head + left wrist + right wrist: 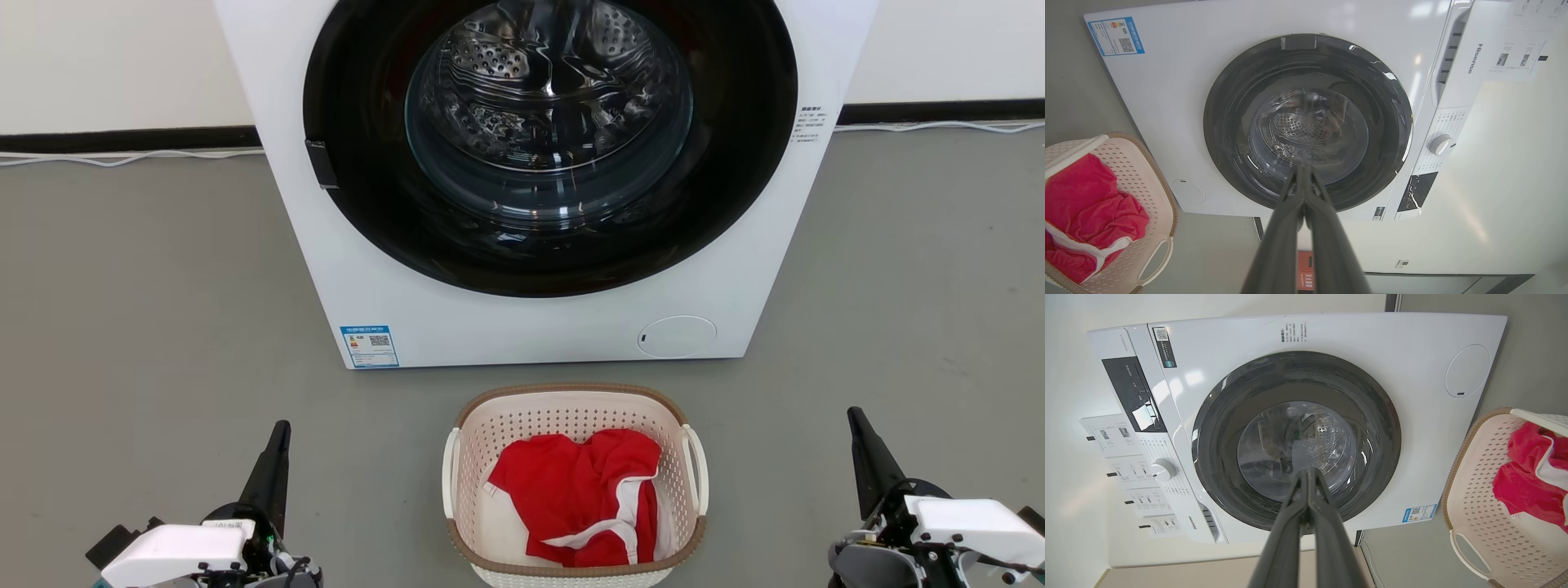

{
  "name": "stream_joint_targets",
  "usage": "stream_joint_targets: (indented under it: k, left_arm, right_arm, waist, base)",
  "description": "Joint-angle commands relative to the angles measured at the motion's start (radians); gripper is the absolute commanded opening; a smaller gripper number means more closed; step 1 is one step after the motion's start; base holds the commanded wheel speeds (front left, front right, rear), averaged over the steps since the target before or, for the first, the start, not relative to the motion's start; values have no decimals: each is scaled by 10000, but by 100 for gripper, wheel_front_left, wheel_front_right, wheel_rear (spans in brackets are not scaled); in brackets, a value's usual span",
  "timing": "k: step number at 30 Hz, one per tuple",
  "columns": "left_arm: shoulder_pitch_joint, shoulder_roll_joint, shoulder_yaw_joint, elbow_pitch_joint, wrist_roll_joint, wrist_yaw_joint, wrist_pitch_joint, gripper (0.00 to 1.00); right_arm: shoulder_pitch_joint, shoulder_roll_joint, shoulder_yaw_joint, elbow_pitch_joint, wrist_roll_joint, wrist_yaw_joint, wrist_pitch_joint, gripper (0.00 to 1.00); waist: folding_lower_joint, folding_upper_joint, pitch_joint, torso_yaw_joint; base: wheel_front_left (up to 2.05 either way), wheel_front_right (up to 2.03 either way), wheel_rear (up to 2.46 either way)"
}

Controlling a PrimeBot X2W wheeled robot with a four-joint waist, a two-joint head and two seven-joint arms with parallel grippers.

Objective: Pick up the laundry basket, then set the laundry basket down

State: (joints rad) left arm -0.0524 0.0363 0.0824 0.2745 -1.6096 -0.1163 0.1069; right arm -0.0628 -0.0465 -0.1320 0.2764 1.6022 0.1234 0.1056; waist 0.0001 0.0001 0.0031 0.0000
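One washer [506,331] just behind laundry basket [571,418]; red garment [571,490] inside.

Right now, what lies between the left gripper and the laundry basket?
Bare grey floor lies between the left gripper and the laundry basket, as the head view shows.

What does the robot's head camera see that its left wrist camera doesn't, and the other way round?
Head view's extras: the right end effector at the lower right, and a white cable lying on the floor by the wall.

Left wrist view's extras: the washer's white dial, its dark display panel and the Hisense name.

Both share: the washer's round glass door, its blue label, the laundry basket with red clothing inside, and the left end effector, fingers closed.
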Motion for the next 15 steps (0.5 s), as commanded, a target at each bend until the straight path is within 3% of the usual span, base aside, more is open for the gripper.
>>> stream_joint_targets:
  k: [1, 15]
  left_arm:
    - [-557, 139, 312, -291, 9, -144, 62, 0]
    - [-557, 139, 312, -292, 8, -144, 62, 0]
  right_arm:
    - [-451, -37, 181, -316, 63, 73, 78, 0]
    - [-451, -37, 181, -316, 64, 73, 77, 0]
  waist:
    - [0, -1, 0, 0]
    - [0, -1, 0, 0]
  base:
    - [0, 0, 0]
    - [0, 0, 0]
